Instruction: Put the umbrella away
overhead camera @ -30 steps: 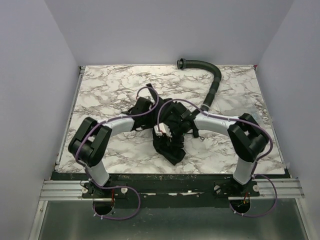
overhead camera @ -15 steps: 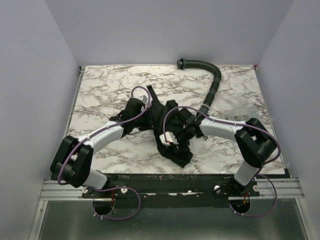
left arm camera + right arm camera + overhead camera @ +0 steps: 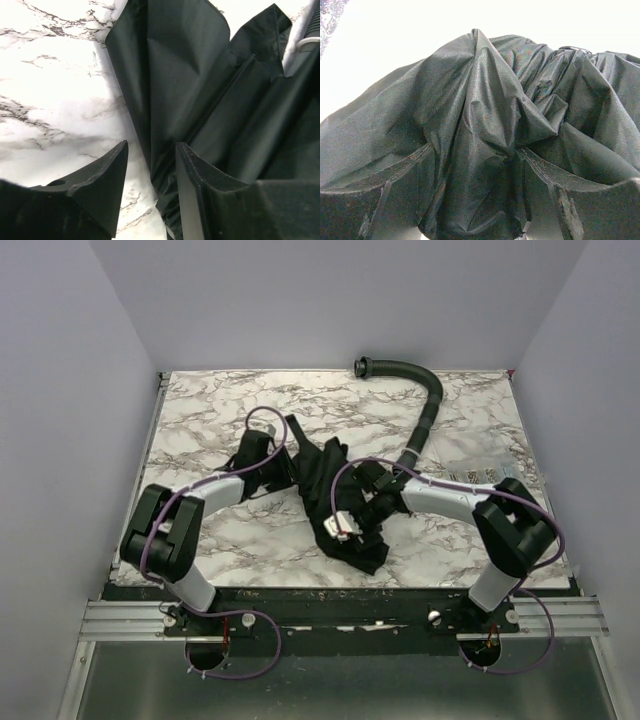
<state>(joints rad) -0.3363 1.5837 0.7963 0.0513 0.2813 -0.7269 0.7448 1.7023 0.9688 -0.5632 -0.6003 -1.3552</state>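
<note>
The umbrella (image 3: 318, 475) lies as a crumpled black heap of fabric in the middle of the marble table (image 3: 220, 410). My left gripper (image 3: 282, 466) is at its left edge, open. In the left wrist view the fingers (image 3: 100, 185) stand apart, with the edge of a flat umbrella (image 3: 190, 75) panel and bare table between them. My right gripper (image 3: 352, 530) sits on the near right part of the heap. In the right wrist view the right gripper (image 3: 474, 148) is part open around a thick bunch of the umbrella (image 3: 485, 100) fabric. No shaft or handle shows.
A black ribbed hose (image 3: 425, 410) curves from the back edge toward the right arm's forearm. Grey walls close in the table on the left, back and right. The left arm's elbow (image 3: 160, 530) hangs near the table's left front corner.
The left gripper has opened, let go of the fabric and drawn back to the left. The fabric's far left part has spread out. The right gripper has shifted slightly nearer with its bunch.
</note>
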